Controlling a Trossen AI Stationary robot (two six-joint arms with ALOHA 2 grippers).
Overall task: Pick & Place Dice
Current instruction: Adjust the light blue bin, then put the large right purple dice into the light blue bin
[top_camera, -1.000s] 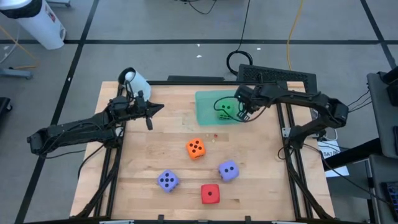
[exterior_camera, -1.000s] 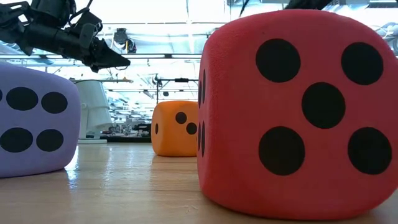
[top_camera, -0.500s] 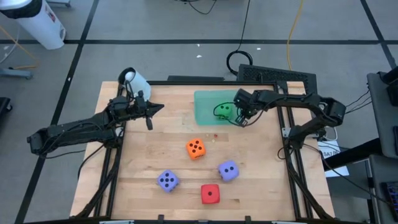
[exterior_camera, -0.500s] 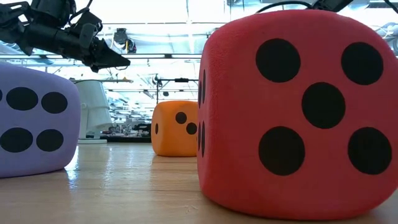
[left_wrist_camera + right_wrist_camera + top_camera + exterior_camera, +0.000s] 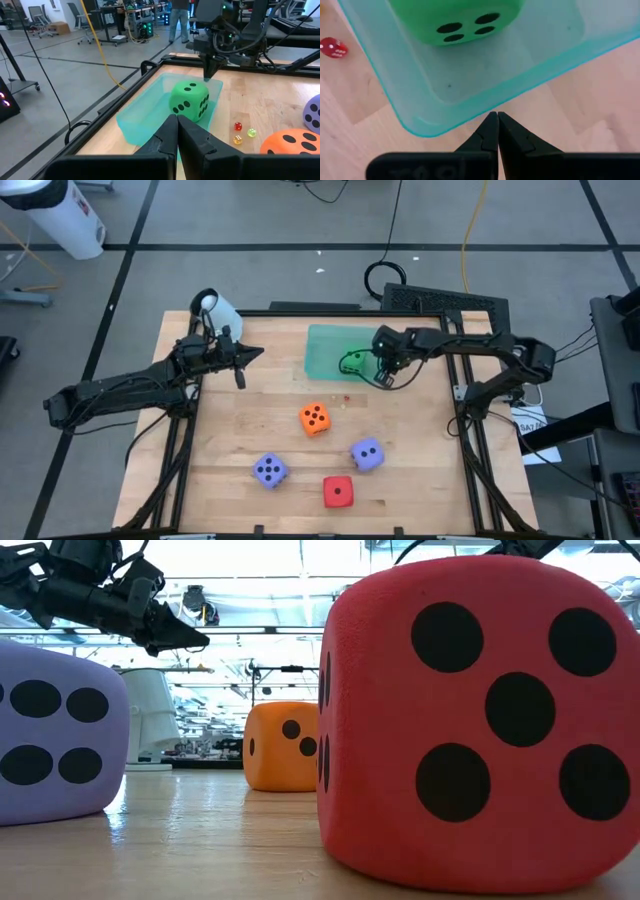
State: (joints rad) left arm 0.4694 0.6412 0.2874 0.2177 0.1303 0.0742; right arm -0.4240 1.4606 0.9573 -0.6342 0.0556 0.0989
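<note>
Green die (image 5: 189,101) sits in the teal tray (image 5: 485,90). Our right gripper (image 5: 493,120), fingers pressed together, is at the tray's near rim; left gripper (image 5: 177,126), also closed, idles well off. Risk: we shove the tray, die shifts.

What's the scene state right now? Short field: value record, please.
tray: teal tray, far side of table
in tray: green die
on table: orange die, two purple dice, red die
right gripper: shut, empty, at the tray's edge
left gripper: shut, empty, left of tray
extras: three tiny dice beside tray
</note>
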